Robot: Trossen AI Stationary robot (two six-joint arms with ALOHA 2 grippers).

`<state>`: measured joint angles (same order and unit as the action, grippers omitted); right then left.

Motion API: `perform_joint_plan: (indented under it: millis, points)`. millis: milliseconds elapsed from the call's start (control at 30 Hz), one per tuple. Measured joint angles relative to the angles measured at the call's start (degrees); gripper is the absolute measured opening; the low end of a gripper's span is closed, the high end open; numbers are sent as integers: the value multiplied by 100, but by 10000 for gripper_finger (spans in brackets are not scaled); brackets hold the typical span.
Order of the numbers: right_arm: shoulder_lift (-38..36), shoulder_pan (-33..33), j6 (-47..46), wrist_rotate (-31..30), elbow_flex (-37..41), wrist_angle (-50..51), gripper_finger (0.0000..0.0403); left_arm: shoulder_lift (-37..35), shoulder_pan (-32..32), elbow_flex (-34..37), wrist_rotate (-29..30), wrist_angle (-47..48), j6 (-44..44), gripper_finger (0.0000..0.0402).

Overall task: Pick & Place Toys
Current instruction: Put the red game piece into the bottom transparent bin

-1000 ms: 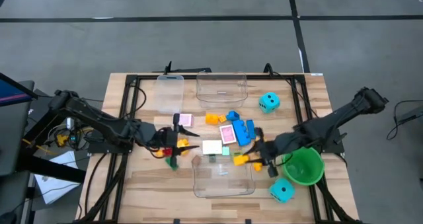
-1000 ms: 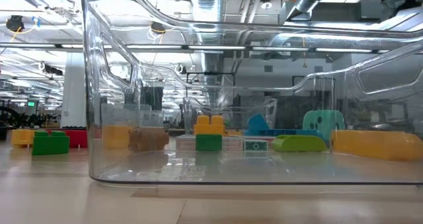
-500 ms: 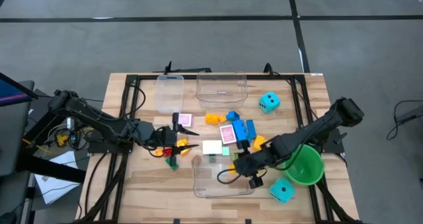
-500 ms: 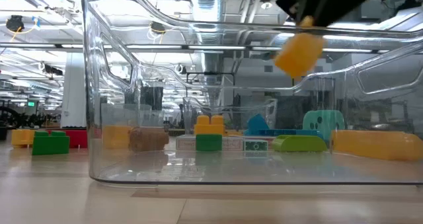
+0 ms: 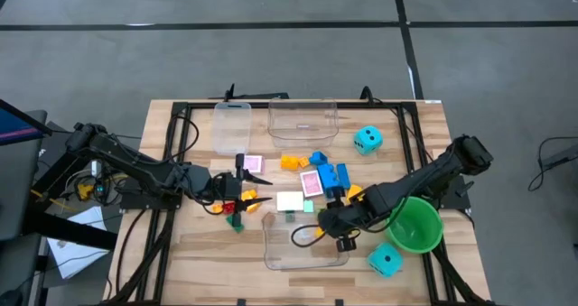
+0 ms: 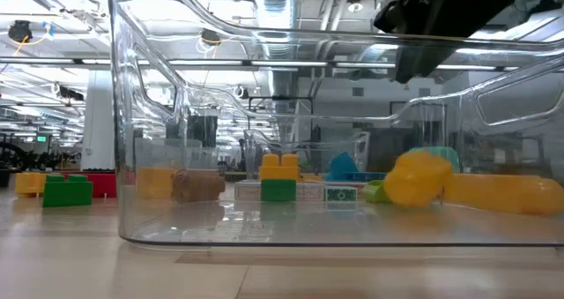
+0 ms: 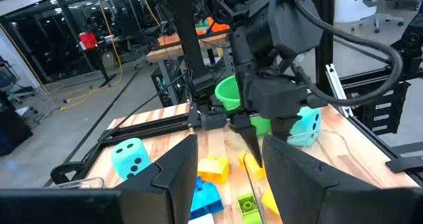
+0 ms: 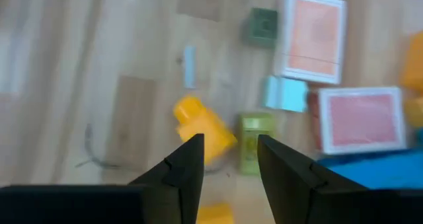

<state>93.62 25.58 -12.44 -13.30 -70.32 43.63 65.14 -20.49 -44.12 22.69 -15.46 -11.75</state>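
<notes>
1. Over the right end of the near tub [image 5: 271, 250]: right hand [image 5: 327, 227], fingers parted, nothing between them.
2. Directly under that hand, lying loose on the tub's floor: yellow brick [image 6: 416, 179], touched by neither finger.
3. Just beside the right arm, toward the desk's right edge: green bowl [image 5: 415, 227]; in front of the bowl, a cyan die [image 5: 386, 261].
4. High over the left-middle of the desk [image 5: 163, 243]: left hand [image 5: 242, 196], pointing toward the centre, fingers parted, nothing seen between them.
5. Under and beside the left hand: red brick [image 5: 227, 207] and green brick [image 5: 237, 221], both on the wood, outside the tub.
6. Mid-desk, between the two hands: blue bricks [image 5: 332, 180], an orange brick [image 5: 291, 162], a pink card [image 5: 312, 181]; another pink card [image 5: 253, 164] nearer the left hand.
7. Along the far side: two more clear tubs [image 5: 302, 121], and the second die [image 5: 367, 141] to their right.
</notes>
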Motion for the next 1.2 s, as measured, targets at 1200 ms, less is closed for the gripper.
perform_joint_plan:
  millis: [1200]
  points:
    - [-1202, 654, -1203, -3039, 188, 563, 245, -295, -457, -7, 2051, 4408, 3263, 308]
